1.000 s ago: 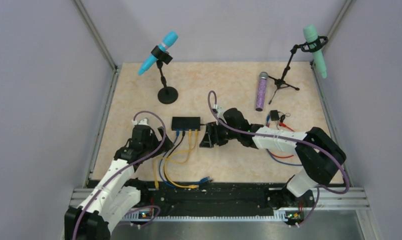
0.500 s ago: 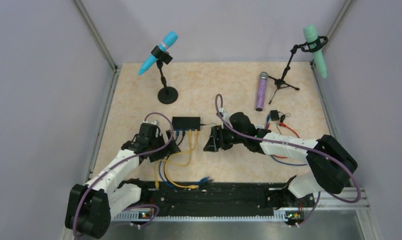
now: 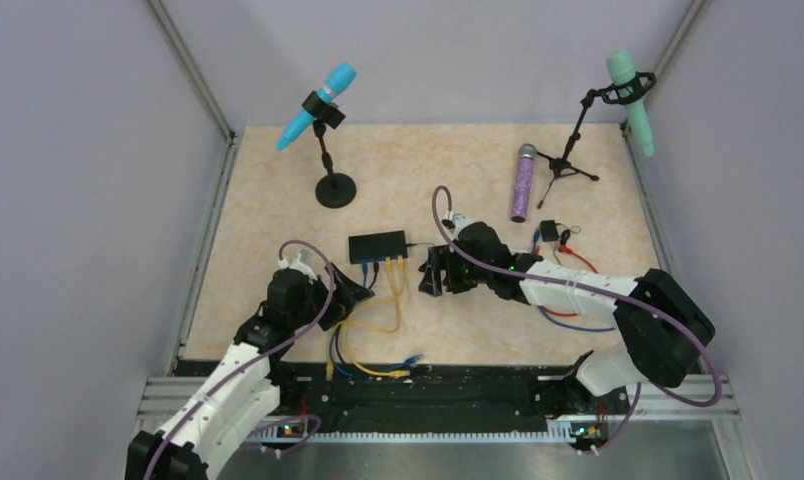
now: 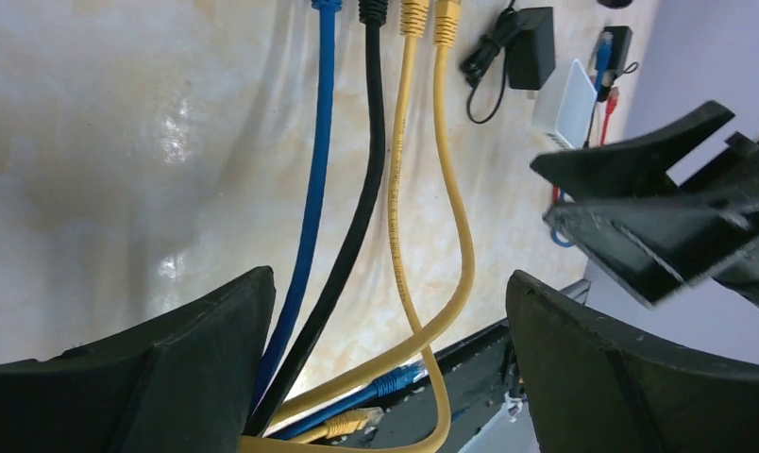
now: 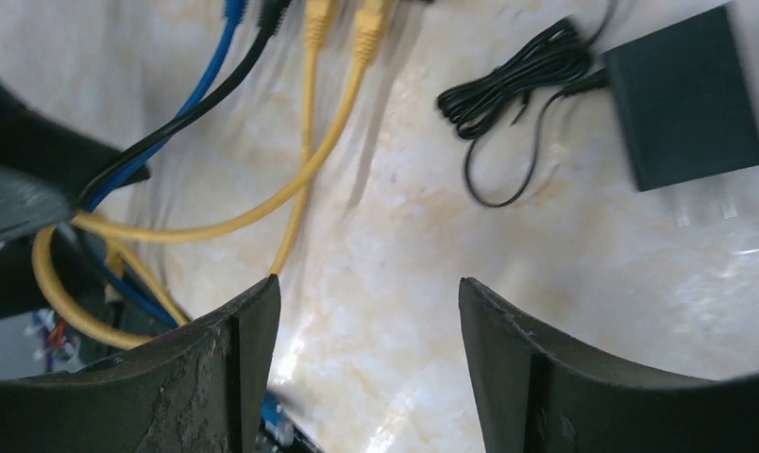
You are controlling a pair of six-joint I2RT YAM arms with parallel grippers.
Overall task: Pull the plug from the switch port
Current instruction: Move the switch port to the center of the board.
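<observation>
The black switch [image 3: 378, 245] lies flat mid-table with a blue, a black and two yellow cables plugged into its near edge. The plugs show at the top of the left wrist view: blue plug [image 4: 326, 5], black plug [image 4: 373, 9], yellow plugs [image 4: 429, 17]. They also show in the right wrist view [image 5: 317, 14]. My left gripper [image 3: 356, 293] [image 4: 390, 278] is open, straddling the cables a little short of the plugs. My right gripper [image 3: 433, 275] [image 5: 368, 283] is open and empty, just right of the cables. Both wrist views cut off the switch body.
A black power adapter [image 5: 687, 104] with a coiled cord lies right of the switch. A blue microphone on a stand [image 3: 318, 105], a purple microphone [image 3: 523, 183] and a teal one on a tripod [image 3: 628, 90] stand at the back. Loose cable ends [image 3: 408, 360] lie near the front rail.
My left gripper has moved right and in over the cables. My right gripper has drawn back to the right. The switch has shifted slightly right.
</observation>
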